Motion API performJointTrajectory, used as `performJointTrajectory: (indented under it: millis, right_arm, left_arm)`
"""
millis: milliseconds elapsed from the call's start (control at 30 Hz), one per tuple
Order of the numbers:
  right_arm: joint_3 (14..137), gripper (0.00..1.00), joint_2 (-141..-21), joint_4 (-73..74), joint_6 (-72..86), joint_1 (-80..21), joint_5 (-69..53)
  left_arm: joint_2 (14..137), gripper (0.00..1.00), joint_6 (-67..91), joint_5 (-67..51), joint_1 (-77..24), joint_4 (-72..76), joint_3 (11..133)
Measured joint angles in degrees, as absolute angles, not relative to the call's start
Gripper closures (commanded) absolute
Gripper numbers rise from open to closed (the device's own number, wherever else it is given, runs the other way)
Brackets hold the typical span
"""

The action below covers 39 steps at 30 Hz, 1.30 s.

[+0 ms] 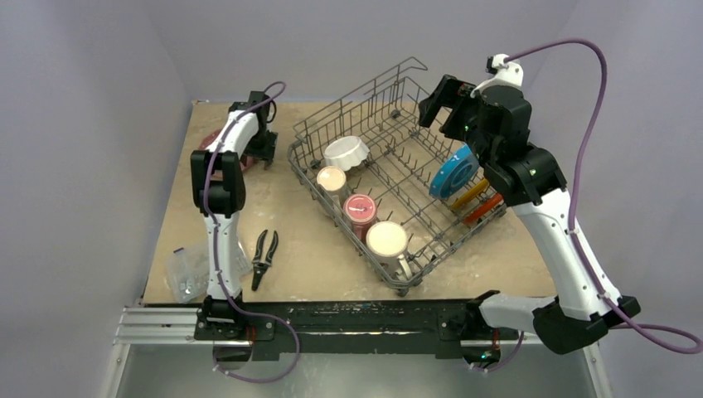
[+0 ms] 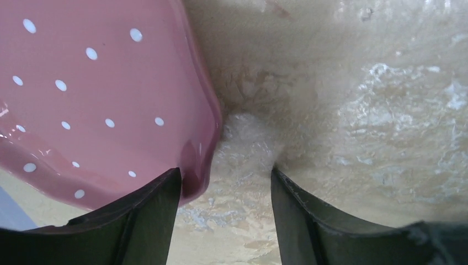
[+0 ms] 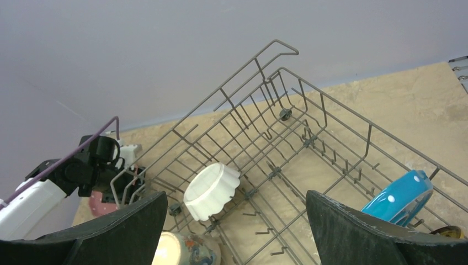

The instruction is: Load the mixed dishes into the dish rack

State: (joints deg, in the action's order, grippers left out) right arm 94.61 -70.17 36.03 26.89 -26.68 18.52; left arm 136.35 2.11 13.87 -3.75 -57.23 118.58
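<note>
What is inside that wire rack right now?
A white bowl, beige cup, maroon mug, cream mug, blue plate, yellow plate and orange plate. The right arm hides part of the rack beside the plates.

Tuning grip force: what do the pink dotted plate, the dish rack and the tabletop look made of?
Pink plate: glazed ceramic or melamine, cannot tell which; glossy, with highlights along the rounded rim.
Dish rack: thin grey metal wire, matt, possibly coated.
Tabletop: pressed wood board by its flaky beige grain, under a shiny, wrinkled clear layer, maybe film or varnish.
</note>
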Motion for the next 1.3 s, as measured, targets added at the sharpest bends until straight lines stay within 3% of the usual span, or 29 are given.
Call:
performJointTrajectory:
  millis: [100, 167, 200, 233, 533, 800, 1067, 1300]
  right_arm:
    - [94.61, 0.02, -71.07, 36.38, 26.92, -26.61, 18.5]
    - [94.61, 0.02, -71.7, 36.49, 26.94, -26.57, 18.46]
    - [94.61, 0.02, -71.83, 36.51, 26.92, -26.55, 18.41]
    - [94.63, 0.02, -71.94, 36.51, 26.89, -26.44, 18.37]
    - [94.91, 0.02, -72.36, 36.71, 25.43, -25.8, 17.41]
    - [94.89, 0.02, -70.67, 36.14, 23.38, -25.41, 16.49]
    - [89.89, 0.02, -66.0, 32.8, 23.99, -25.12, 13.96]
    - [88.49, 0.02, -64.93, 32.45, 24.34, -25.12, 12.34]
  left_arm:
    - [138.37, 0.51, 2.11, 13.65, -2.98, -59.09, 121.78]
    - [139.2, 0.85, 1.87, 13.74, -2.22, -60.34, 123.09]
    - [139.55, 0.96, 1.72, 14.13, -2.09, -60.99, 123.74]
    - [140.22, 1.0, 1.39, 14.83, -1.96, -61.73, 125.08]
    - [140.99, 1.0, -0.67, 21.04, -2.33, -62.15, 125.45]
    - [126.5, 1.0, 1.54, 18.41, -2.2, -63.11, 113.43]
    - [112.33, 1.0, 5.67, 12.58, -1.65, -67.26, 113.89]
    - [108.05, 1.0, 8.99, 11.03, -0.36, -69.19, 113.65]
